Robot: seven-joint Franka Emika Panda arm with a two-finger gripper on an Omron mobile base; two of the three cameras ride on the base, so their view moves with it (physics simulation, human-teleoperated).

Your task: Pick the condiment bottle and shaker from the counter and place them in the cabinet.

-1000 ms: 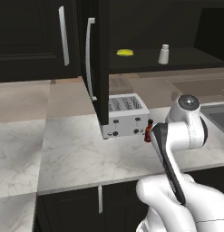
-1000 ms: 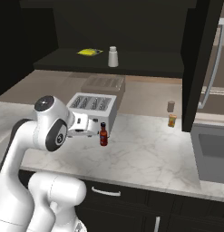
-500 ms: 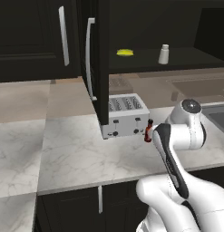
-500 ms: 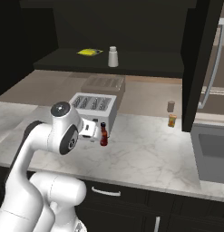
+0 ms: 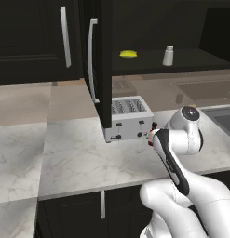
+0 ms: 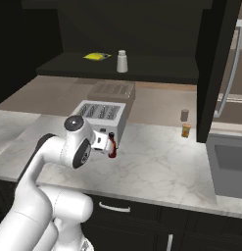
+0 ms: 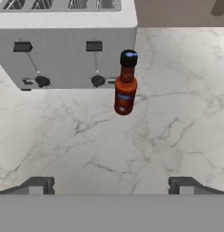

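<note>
Standing upright: condiment bottle [image 7: 125, 83], on the counter [image 7: 177, 113] just in front of the toaster [image 7: 63, 50], near its right front corner
Shaker [image 6: 122, 61]: upright on the cabinet [image 5: 105, 60] shelf, beside a yellow thing [image 6: 96, 56]
Gripper [image 7: 111, 186]: fingers spread wide, holding nothing, above the counter short of the bottle
Cabinet door: open, silver handle [image 5: 91, 60] showing
Small orange jar [image 6: 186, 130]: toward the counter's back edge, well apart from the bottle
</note>
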